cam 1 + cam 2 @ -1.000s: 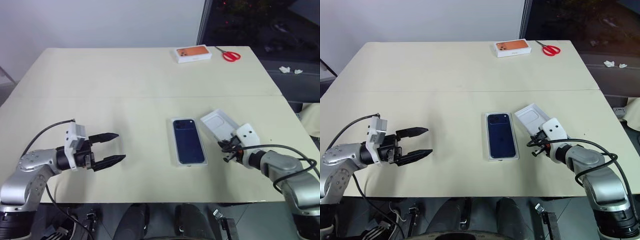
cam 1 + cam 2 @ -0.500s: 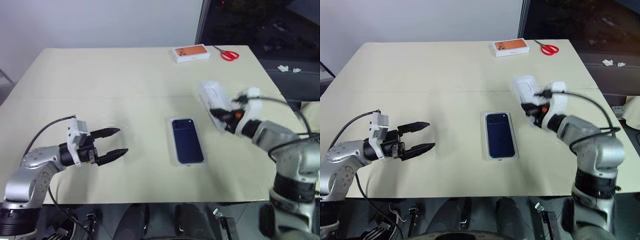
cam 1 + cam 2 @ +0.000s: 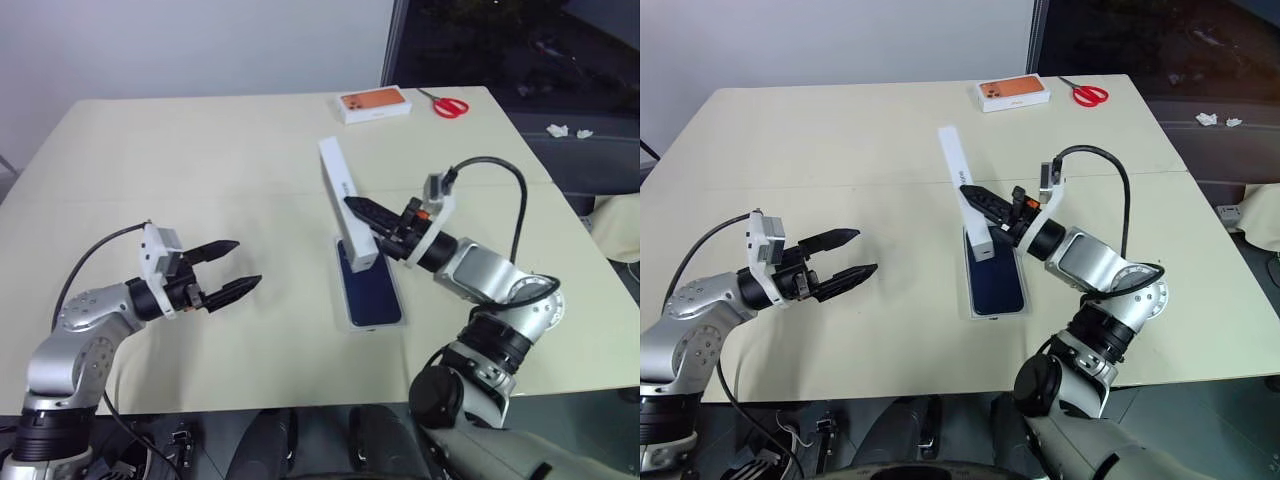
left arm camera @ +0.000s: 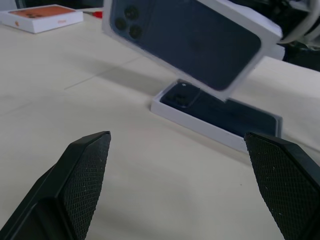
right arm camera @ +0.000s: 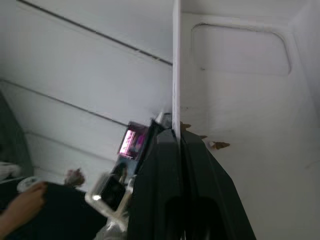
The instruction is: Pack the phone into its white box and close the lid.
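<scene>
Lifted off the table where it lay a second ago, the lid [image 3: 345, 203] now hangs tilted on edge above the far end of the phone [image 3: 371, 288], its dark blue phone picture turned toward the robot's left and its plain white inside toward the right arm. That phone lies face down in its white box [image 3: 350, 322], the shallow tray flat on the table [image 3: 200, 160] near the middle. One thin wall of the lid is pinched between the fingers of the right gripper [image 3: 368, 214], which are closed tight on it. Well apart to the left, the left gripper [image 3: 232, 268] hovers just above the tabletop with its two black fingers spread wide and nothing between them, aimed toward the tray. At the far edge of the table sit an orange-topped white box [image 3: 374, 103] and, just beside it, red-handled scissors [image 3: 446, 104].
</scene>
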`<control>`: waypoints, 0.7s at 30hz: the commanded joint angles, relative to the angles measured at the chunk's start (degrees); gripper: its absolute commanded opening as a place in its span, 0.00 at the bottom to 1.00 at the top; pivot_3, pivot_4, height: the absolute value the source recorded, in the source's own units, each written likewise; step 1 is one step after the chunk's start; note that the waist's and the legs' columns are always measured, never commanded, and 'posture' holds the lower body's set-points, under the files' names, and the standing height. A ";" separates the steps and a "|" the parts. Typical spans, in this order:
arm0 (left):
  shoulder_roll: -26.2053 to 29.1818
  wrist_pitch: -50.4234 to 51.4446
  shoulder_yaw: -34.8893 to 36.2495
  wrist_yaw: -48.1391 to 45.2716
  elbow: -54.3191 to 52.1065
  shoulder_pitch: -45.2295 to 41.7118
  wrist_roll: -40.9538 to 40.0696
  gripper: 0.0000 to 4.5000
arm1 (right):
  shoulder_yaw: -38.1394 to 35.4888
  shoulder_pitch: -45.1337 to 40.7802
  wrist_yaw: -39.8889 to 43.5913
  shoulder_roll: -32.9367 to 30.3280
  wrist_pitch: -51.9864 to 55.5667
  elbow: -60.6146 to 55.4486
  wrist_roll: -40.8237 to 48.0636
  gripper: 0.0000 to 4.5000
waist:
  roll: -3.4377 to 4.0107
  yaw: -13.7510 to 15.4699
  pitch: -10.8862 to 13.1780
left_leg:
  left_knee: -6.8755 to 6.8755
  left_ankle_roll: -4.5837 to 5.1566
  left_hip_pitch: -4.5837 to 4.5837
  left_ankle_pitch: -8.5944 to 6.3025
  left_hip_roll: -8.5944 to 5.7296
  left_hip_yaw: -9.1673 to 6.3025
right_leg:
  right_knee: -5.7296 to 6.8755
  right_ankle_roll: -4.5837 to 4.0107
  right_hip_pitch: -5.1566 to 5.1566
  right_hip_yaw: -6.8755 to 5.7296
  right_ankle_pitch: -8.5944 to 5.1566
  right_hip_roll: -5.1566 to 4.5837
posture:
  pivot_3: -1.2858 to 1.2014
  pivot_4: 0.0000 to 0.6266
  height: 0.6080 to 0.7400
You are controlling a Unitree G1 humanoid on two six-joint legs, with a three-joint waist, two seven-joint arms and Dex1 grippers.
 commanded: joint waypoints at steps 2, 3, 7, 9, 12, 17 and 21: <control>-0.04 0.12 0.73 1.58 -1.27 -0.31 -0.17 1.00 | 15.63 9.14 -13.62 -2.17 -14.43 -3.29 23.11 0.00 | 0.00 -0.30 0.00 | 0.02 0.01 0.00 0.00 0.00 0.00 | 0.00 0.00 0.03 -0.01 0.00 0.00 | 0.52 0.24 1.00; -0.13 0.11 0.74 1.87 -1.39 -0.24 -0.23 1.00 | 17.99 11.17 -13.65 -2.83 -15.84 -4.38 23.63 0.00 | 0.00 -0.41 0.00 | 0.05 0.01 0.00 0.00 0.00 0.00 | 0.00 0.01 0.07 -0.02 0.00 0.00 | 0.52 0.24 1.00; -1.02 -0.39 0.37 3.17 -2.11 0.31 -0.02 1.00 | 24.98 18.55 -11.47 -6.29 -18.98 -6.64 23.63 0.00 | -0.02 -0.86 -0.01 | 0.10 0.02 0.01 0.00 0.00 -0.01 | -0.01 0.02 0.12 -0.02 -0.01 0.06 | 0.52 0.24 1.00; -1.46 -0.50 0.15 3.61 -2.25 0.43 0.09 1.00 | 27.33 20.67 -10.61 -7.50 -20.58 -7.16 23.63 0.00 | -0.02 -1.01 -0.01 | 0.10 0.03 0.02 0.00 0.01 -0.01 | -0.01 0.03 0.11 -0.02 -0.01 0.10 | 0.52 0.24 1.00; -2.26 -0.45 -0.51 4.03 -2.09 0.35 0.01 1.00 | 29.63 22.24 -9.64 -8.03 -23.06 -8.16 23.63 0.00 | -0.02 -1.17 -0.01 | 0.09 0.03 0.03 0.00 0.07 0.00 | 0.00 0.03 0.10 -0.01 -0.01 0.16 | 0.52 0.24 1.00; -4.87 -0.36 -3.33 4.35 -2.30 0.28 0.10 0.58 | 31.15 23.87 -10.18 -8.66 -26.36 -8.70 23.63 0.00 | -0.02 -0.89 -0.01 | 0.09 0.02 0.02 0.00 0.11 -0.01 | -0.02 0.03 0.11 -0.02 -0.01 0.19 | 0.52 0.24 1.00; -6.78 -1.10 -5.18 5.42 -1.81 -0.15 1.18 0.11 | 32.38 24.12 -10.49 -8.51 -28.17 -9.92 23.63 0.00 | -0.03 -0.90 -0.01 | 0.09 0.02 0.02 0.00 0.11 -0.01 | -0.03 0.03 0.12 -0.02 -0.01 0.18 | 0.52 0.24 1.00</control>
